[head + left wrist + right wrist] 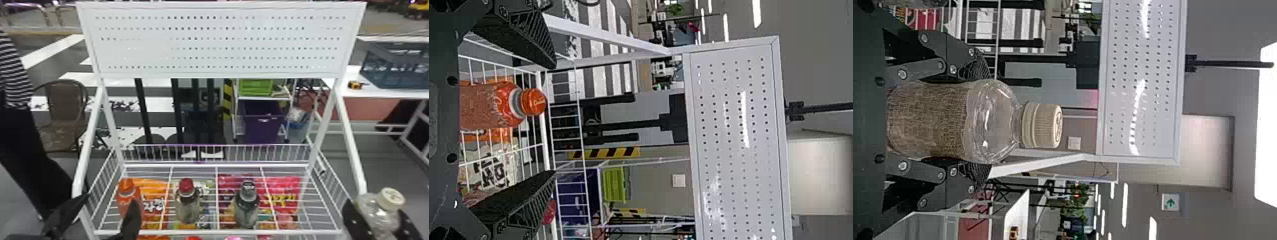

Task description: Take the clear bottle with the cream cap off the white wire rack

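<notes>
My right gripper (381, 225) is at the head view's lower right corner, outside the rack's right side, closed around the clear bottle (376, 210) with the cream cap. In the right wrist view the bottle (993, 122) sits between the two fingers of the right gripper (978, 122), its cap beyond them. The white wire rack (217, 232) fills the middle of the head view. At its front left is my left gripper (99, 217), fingers wide apart; in the left wrist view an orange bottle (504, 105) stands between the spread fingers of the left gripper (554, 120), with space on both sides.
In the rack stand a red-capped bottle (188, 207) and a dark-capped bottle (247, 204), with colourful snack bags (284, 191) below the wires. A white perforated panel (220, 41) rises over the rack on slanted posts. Behind right is a table (348, 91) with a grey crate.
</notes>
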